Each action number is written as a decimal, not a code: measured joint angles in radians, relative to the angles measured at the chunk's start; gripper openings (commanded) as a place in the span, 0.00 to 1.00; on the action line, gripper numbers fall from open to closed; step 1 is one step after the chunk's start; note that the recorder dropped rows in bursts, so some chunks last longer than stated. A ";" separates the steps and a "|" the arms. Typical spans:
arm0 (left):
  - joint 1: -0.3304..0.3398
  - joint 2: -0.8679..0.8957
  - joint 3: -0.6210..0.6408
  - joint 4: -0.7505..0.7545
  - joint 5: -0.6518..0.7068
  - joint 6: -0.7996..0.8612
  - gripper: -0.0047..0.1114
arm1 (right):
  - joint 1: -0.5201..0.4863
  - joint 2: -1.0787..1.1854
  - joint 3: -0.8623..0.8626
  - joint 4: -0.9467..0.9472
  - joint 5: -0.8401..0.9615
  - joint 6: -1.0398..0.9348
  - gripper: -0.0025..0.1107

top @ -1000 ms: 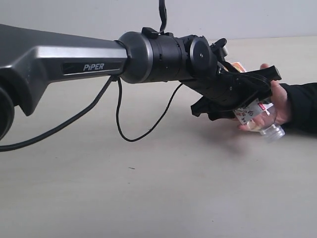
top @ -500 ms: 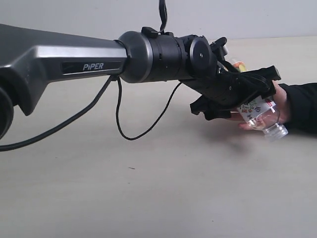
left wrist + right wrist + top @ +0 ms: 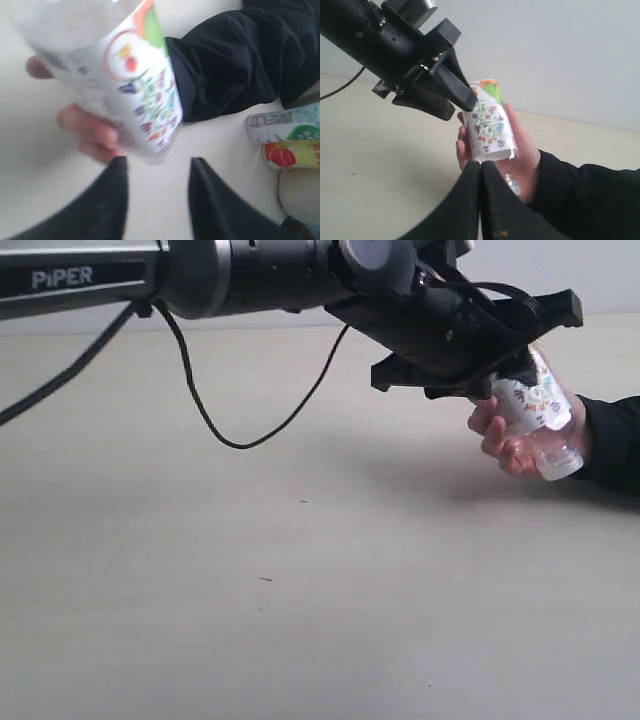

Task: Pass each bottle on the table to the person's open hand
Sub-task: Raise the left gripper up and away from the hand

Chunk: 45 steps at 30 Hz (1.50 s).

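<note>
Left wrist view: left tool point(image 3: 159, 167) is seen nearest, its two dark fingers point(image 3: 102, 210) spread apart with only bench point(image 3: 155, 215) surface between them; nothing is gripped. Just beyond the tips, and apart from them, the clear bottle with white fruit label point(image 3: 125, 80) is held by the person's hand point(image 3: 85, 130), fingers wrapped round it. Behind that a black sleeve point(image 3: 235, 60) is seen. Past the sleeve, the small green-white label bottle point(image 3: 285, 124) and the yellow bottle point(image 3: 292, 154) are seen side by side, touching.

Right wrist view: right tool point(image 3: 481, 165) is seen closest, fully closed, fingers pressed together, nothing held. Beyond it the bottle is cradled in the palm, label end up, clear end down. The left tool sits just beside the bottle's upper end; contact cannot be told.

Exterior view: lower frame is taken up by bench with a few dark specks. Further back, a black cable point(image 3: 225, 435) is looped down from the left arm point(image 3: 250, 275), which spans the upper frame from the left edge. At upper right the left tool is placed over the hand. Hand and bottle are held up off the bench at the right of frame, bottle tilted. Sleeve is cut off by the right edge.
</note>
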 measured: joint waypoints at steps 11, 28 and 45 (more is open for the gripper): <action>0.108 -0.100 0.000 0.045 0.242 0.131 0.06 | 0.000 0.000 0.000 0.000 0.000 0.000 0.02; 0.021 -0.619 0.727 0.101 -0.281 0.305 0.06 | 0.000 0.000 0.000 0.003 -0.007 0.000 0.02; -0.158 -0.914 0.958 0.119 -0.339 0.313 0.06 | 0.000 0.000 0.000 0.002 -0.008 0.000 0.02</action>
